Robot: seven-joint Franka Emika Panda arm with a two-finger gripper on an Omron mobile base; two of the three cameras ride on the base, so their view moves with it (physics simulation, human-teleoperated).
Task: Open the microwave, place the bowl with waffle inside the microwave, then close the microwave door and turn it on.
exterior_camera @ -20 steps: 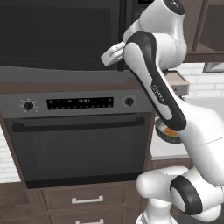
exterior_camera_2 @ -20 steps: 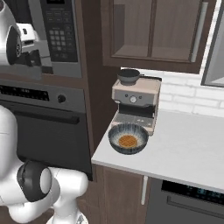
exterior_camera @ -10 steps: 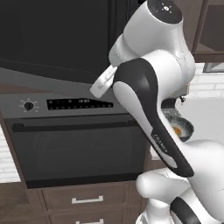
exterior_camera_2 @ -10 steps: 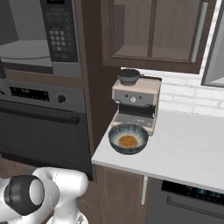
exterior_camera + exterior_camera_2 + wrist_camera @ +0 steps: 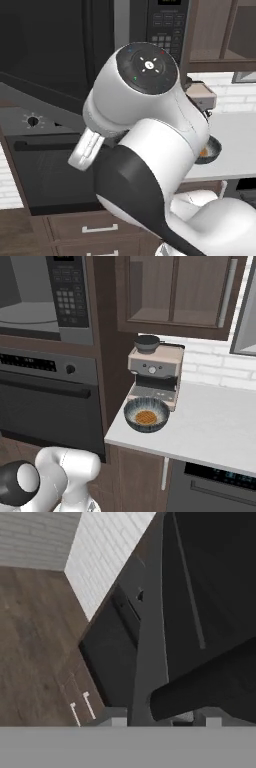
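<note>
Here, in a kitchen of dark wood cabinets and white brick tile, one pale counter [image 5: 215, 421] carries one striped bowl [image 5: 146, 414] holding one waffle [image 5: 146, 417], just in front of one coffee machine [image 5: 155, 373]. One microwave [image 5: 47, 296] sits above one oven [image 5: 47, 396], its door [image 5: 47, 55] swung open and its grey inside showing; the keypad lettering is too small to read. My gripper [image 5: 162, 721] points down past the door's edge at the wood floor [image 5: 35, 637]; its jaws are open and grip nothing.
</note>
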